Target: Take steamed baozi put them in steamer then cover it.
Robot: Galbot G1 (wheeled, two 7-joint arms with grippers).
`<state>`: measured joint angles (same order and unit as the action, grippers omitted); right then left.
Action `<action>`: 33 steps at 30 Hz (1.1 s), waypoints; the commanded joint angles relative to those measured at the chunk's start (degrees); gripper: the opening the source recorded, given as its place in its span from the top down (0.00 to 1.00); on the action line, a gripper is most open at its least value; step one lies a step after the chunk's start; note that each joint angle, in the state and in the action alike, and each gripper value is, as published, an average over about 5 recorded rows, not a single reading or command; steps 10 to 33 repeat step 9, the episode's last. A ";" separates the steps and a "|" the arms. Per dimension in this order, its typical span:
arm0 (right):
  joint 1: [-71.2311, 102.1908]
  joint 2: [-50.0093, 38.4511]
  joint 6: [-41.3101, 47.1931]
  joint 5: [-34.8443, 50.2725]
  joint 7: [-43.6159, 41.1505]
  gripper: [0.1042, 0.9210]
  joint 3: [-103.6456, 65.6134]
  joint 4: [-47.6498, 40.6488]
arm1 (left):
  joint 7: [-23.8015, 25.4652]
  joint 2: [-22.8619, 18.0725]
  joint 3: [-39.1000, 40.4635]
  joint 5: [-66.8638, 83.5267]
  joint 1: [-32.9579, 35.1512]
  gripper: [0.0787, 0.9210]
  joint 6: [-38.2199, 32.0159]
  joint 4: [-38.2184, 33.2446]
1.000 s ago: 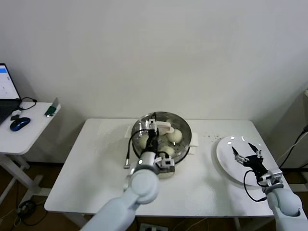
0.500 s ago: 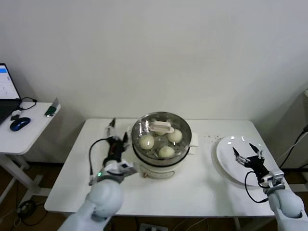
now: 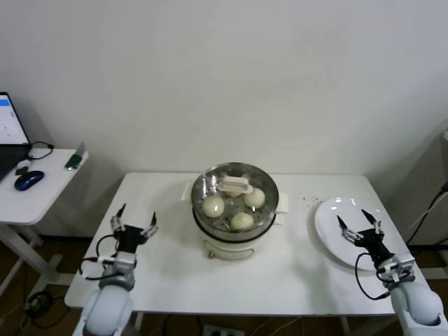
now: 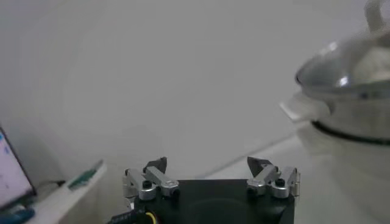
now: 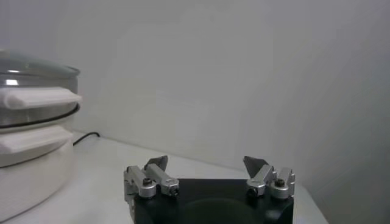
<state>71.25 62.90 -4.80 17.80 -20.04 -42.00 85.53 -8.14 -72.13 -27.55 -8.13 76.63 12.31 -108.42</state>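
The steamer (image 3: 234, 224) stands at the table's middle on its cream base. Its clear glass cover (image 3: 264, 183) sits on top, cream handle (image 3: 234, 185) at the centre. Through the glass I see four baozi (image 3: 213, 206) (image 3: 254, 197) (image 3: 242, 220). My left gripper (image 3: 133, 225) is open and empty near the table's front left, well clear of the pot. My right gripper (image 3: 359, 223) is open and empty over the white plate (image 3: 332, 238) at the right. The left wrist view shows open fingers (image 4: 156, 165) with the covered steamer (image 4: 350, 91) beyond. In the right wrist view, open fingers (image 5: 157, 163) and the steamer (image 5: 30, 152) appear.
A side table (image 3: 42, 185) at the left carries a laptop (image 3: 10, 136), a blue mouse (image 3: 28, 180) and a small green item (image 3: 74, 159). The wall stands close behind the table. A cable hangs at the far right (image 3: 428, 210).
My left arm has pulled back from above the steamer to the table's front left, gripper open. The cover stays on the pot. The right gripper has barely moved.
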 commanded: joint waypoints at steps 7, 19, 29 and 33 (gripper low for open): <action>2.52 1.58 -1.62 1.28 -0.25 0.12 -0.60 3.23 | 1.66 -4.58 -9.39 17.90 8.26 0.12 -26.10 7.11; 2.60 1.59 -1.60 1.53 -0.23 0.12 -0.72 3.36 | 1.82 -4.54 -9.48 17.84 8.57 0.12 -26.11 6.83; 2.60 1.59 -1.60 1.53 -0.23 0.12 -0.72 3.36 | 1.82 -4.54 -9.48 17.84 8.57 0.12 -26.11 6.83; 2.60 1.59 -1.60 1.53 -0.23 0.12 -0.72 3.36 | 1.82 -4.54 -9.48 17.84 8.57 0.12 -26.11 6.83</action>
